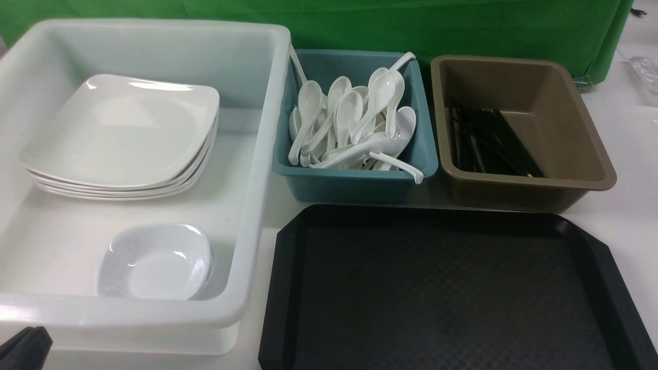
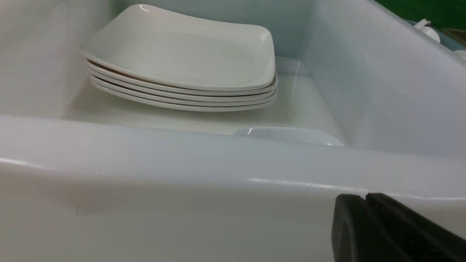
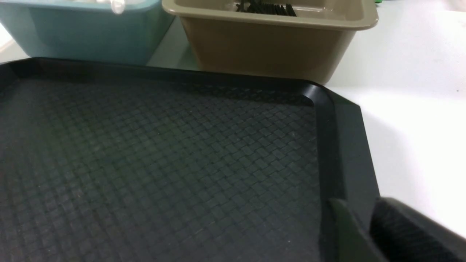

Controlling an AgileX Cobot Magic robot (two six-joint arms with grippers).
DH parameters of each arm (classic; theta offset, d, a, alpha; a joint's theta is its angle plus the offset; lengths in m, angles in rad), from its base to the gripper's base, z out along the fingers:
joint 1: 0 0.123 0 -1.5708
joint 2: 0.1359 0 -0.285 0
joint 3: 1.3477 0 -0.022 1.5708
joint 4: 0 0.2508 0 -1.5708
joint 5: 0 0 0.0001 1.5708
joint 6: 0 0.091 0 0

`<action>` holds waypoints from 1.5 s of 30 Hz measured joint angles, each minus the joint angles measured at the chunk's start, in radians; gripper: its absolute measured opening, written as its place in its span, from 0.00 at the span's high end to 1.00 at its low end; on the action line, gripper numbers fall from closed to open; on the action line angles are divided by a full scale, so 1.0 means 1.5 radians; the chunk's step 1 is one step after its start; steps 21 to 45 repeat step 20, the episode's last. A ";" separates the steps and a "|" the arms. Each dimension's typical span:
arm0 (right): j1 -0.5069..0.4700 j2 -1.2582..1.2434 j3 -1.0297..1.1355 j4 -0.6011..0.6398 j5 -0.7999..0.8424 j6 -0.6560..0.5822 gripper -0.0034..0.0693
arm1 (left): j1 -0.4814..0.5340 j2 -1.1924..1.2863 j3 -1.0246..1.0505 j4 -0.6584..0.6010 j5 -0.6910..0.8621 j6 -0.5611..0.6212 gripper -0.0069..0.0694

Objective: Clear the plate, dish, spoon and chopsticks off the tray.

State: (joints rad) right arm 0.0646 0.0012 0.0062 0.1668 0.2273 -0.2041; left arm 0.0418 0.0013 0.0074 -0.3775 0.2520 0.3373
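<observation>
The black tray lies bare at the front right, also filling the right wrist view. A white square plate tops a stack in the white bin, with a small dish nearer in the same bin. White spoons are piled in the teal bin; I cannot tell the task's spoon among them. Black chopsticks lie in the brown bin. My left gripper is shut and empty outside the bin's near wall. My right gripper stands slightly open over the tray's right rim, holding nothing.
The three bins stand in a row behind and left of the tray. A green cloth hangs at the back. White tabletop shows to the right of the tray. The left gripper shows at the front view's bottom left corner.
</observation>
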 joint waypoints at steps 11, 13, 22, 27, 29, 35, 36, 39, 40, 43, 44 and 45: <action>0.000 0.000 0.000 0.000 0.000 0.000 0.68 | 0.000 0.000 0.000 0.000 0.000 0.000 0.89; 0.000 0.000 0.000 0.000 0.000 0.000 0.68 | 0.000 0.000 0.000 0.000 0.000 0.000 0.89; 0.000 0.000 0.000 0.000 0.000 0.000 0.67 | 0.000 0.000 0.000 0.000 0.000 -0.002 0.89; 0.000 0.000 0.000 0.000 0.000 0.000 0.67 | 0.000 0.000 0.000 0.000 0.000 -0.002 0.89; 0.000 0.000 0.000 0.000 0.000 0.000 0.67 | 0.000 0.000 0.000 0.000 0.000 -0.002 0.89; 0.000 0.000 0.000 0.000 0.000 0.000 0.67 | 0.000 0.000 0.000 0.000 0.000 -0.002 0.89; 0.000 0.000 0.000 0.000 0.000 0.000 0.67 | 0.000 0.000 0.000 0.000 0.000 -0.002 0.89; 0.000 0.000 0.000 0.000 0.000 0.000 0.67 | 0.000 0.000 0.000 0.000 0.000 -0.002 0.89; 0.000 0.000 0.000 0.000 0.000 0.000 0.67 | 0.000 0.000 0.000 0.000 0.000 -0.002 0.89; 0.000 0.000 0.000 0.000 0.000 0.000 0.67 | 0.000 0.000 0.000 0.000 0.000 -0.002 0.89; 0.000 0.000 0.000 0.000 0.000 0.000 0.67 | 0.000 0.000 0.000 0.000 0.000 -0.002 0.89; 0.000 0.000 0.000 0.000 0.000 0.000 0.67 | 0.000 0.000 0.000 0.000 0.000 -0.002 0.89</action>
